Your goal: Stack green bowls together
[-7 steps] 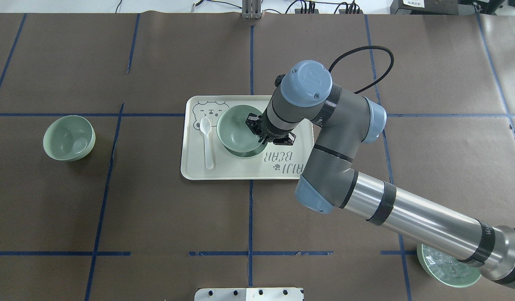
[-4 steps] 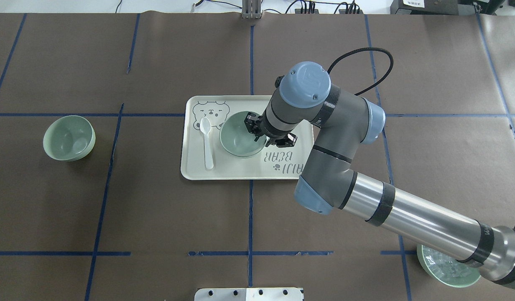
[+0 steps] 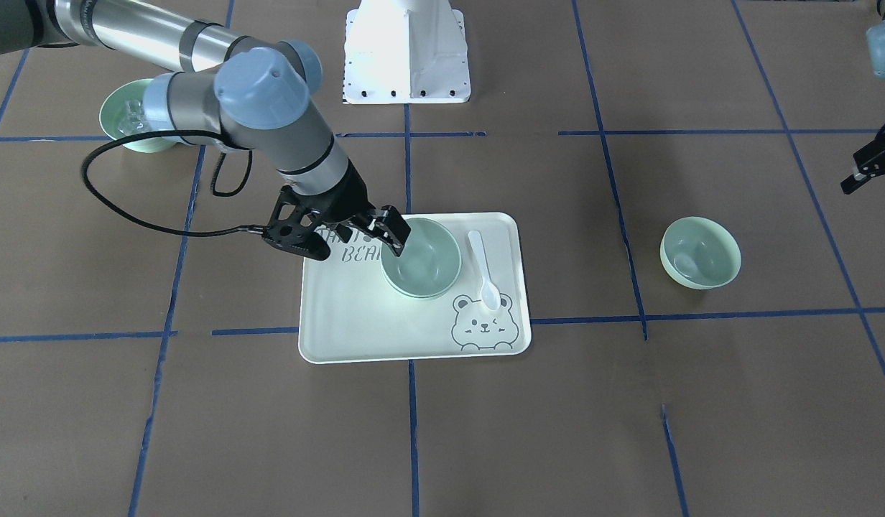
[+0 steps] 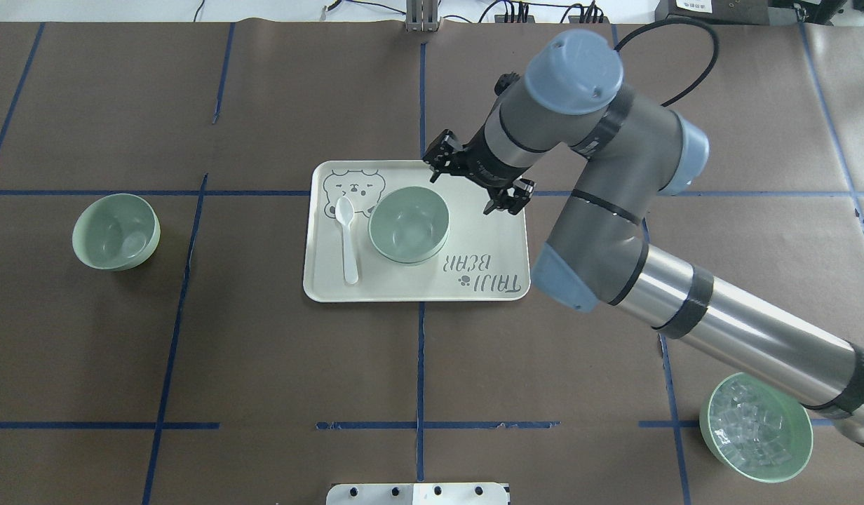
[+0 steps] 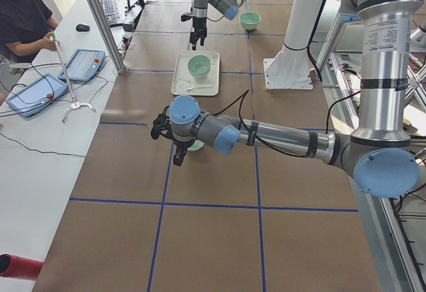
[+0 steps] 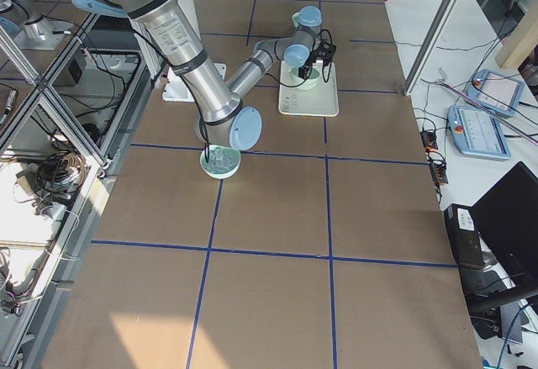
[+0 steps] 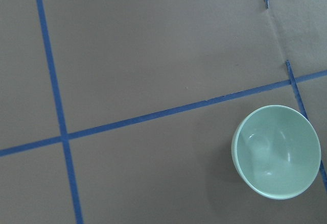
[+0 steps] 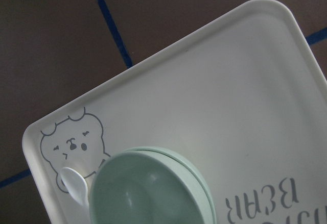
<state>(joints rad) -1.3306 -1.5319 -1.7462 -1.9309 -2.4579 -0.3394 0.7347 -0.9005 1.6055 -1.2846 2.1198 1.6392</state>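
Observation:
Two green bowls sit nested as one stack (image 4: 409,224) on the bear-print tray (image 4: 313,280); the stack also shows in the front view (image 3: 421,257) and the right wrist view (image 8: 153,188). My right gripper (image 4: 463,192) is open and empty. It hangs above the tray's far right part, just beside the stack (image 3: 362,250). A third green bowl (image 4: 116,231) stands alone on the table to the left and also shows in the left wrist view (image 7: 277,151). My left gripper (image 3: 873,169) hangs high near that bowl, cut off by the frame edge, and looks open and empty.
A white spoon (image 4: 346,238) lies on the tray left of the stack. A green bowl of clear cubes (image 4: 756,426) stands at the near right under my right arm. The robot's white base plate (image 3: 406,50) is at the near middle edge.
My right gripper lowered the held bowl into the bowl on the tray, opened and let it go. It then rose and moved slightly to the side.

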